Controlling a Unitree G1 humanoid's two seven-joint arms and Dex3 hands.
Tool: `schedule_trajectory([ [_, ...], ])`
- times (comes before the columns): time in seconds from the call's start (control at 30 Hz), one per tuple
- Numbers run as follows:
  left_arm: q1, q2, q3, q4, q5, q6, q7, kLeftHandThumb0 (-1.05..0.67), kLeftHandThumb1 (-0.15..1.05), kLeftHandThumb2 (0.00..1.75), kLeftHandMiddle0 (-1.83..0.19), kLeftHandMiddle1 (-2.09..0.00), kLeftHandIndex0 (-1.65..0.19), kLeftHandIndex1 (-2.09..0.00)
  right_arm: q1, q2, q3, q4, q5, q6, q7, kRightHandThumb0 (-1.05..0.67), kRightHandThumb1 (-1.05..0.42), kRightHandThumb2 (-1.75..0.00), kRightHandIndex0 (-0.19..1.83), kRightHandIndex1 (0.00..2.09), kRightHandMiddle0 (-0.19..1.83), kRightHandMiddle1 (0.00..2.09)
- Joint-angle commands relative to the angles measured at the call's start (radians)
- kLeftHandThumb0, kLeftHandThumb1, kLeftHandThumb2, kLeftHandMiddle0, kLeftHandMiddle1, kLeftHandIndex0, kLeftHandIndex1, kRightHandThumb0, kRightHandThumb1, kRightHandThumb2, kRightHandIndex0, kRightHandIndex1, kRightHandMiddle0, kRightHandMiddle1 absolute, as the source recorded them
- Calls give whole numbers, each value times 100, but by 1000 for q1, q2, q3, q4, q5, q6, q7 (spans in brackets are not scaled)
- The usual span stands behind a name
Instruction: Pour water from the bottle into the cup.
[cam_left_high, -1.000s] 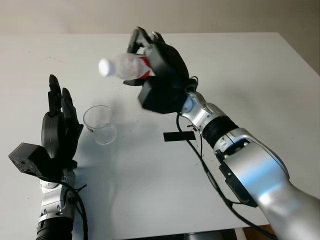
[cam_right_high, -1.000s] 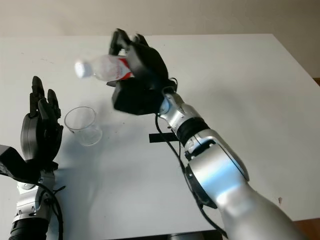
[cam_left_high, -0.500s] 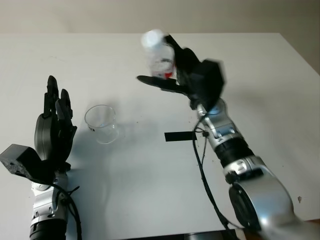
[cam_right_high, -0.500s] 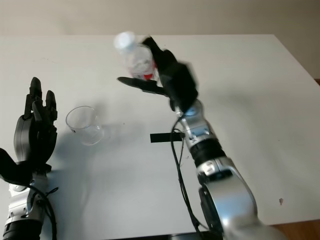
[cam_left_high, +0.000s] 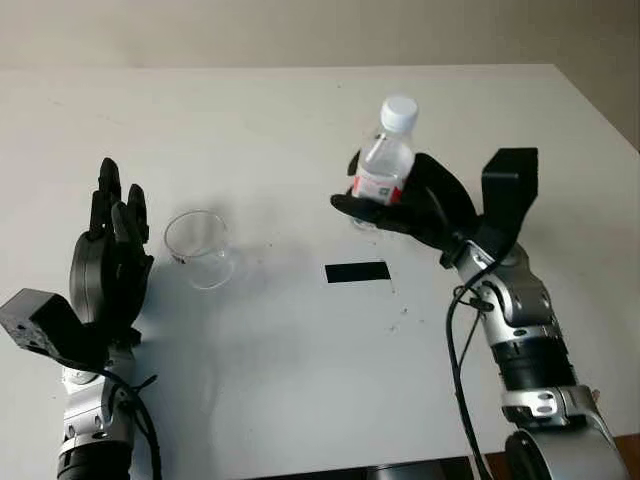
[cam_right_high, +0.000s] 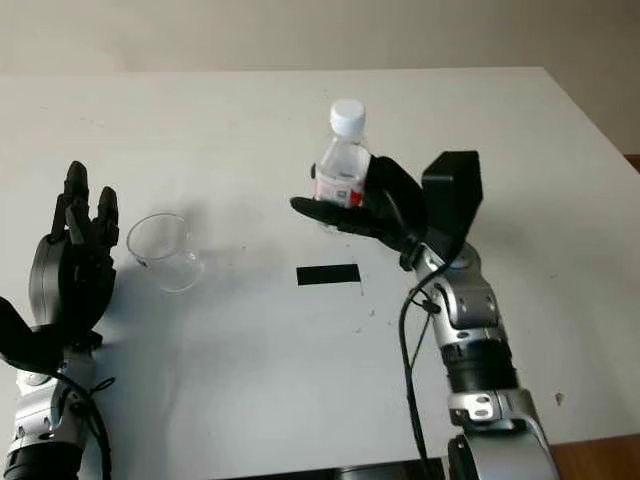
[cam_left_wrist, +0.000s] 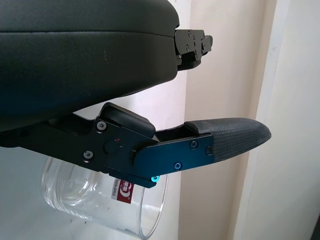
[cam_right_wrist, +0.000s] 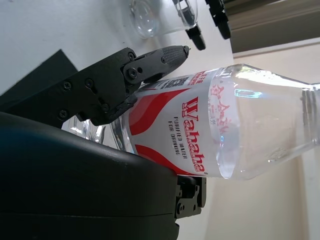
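Capped bottle (cam_left_high: 386, 158) upright in right robot hand (cam_left_high: 415, 205), clear cup (cam_left_high: 198, 248) apart

Stereo head pair looking forward and down over the white bench (cam_left_high: 250, 380), both eyes sharing the clear glass cup (cam_left_high: 199, 248) and the clear red-labelled water bottle (cam_right_high: 341, 166), left wrist camera tight against its black robot hand (cam_left_wrist: 85, 60) facing that cup, right wrist camera tight against its black robot hand (cam_right_wrist: 75, 170) facing the bottle

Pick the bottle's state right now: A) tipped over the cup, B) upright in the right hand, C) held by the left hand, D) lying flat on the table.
B: the bottle stands upright, white cap on top, in the right hand, well apart from the cup.
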Motion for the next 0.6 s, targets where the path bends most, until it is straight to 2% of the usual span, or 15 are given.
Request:
schedule_trajectory([
  [0.0,-7,12,3,-11,-5,5,-9,-88,105,63,0,-1,3,-2,9,-11,-11,-47,10,27,-7,-28,-105,-24,67,209,0,209],
  [0.2,-7,11,-3,-9,-1,2,-25,-88,105,62,0,0,2,-1,49,-9,-13,-98,5,67,-24,-27,-105,-25,63,209,-4,209],
  [0.57,0,-3,-2,-8,-6,6,-25,-88,105,61,3,0,3,0,88,13,1,-82,-1,100,-49,-26,-105,-27,67,209,-6,209],
])
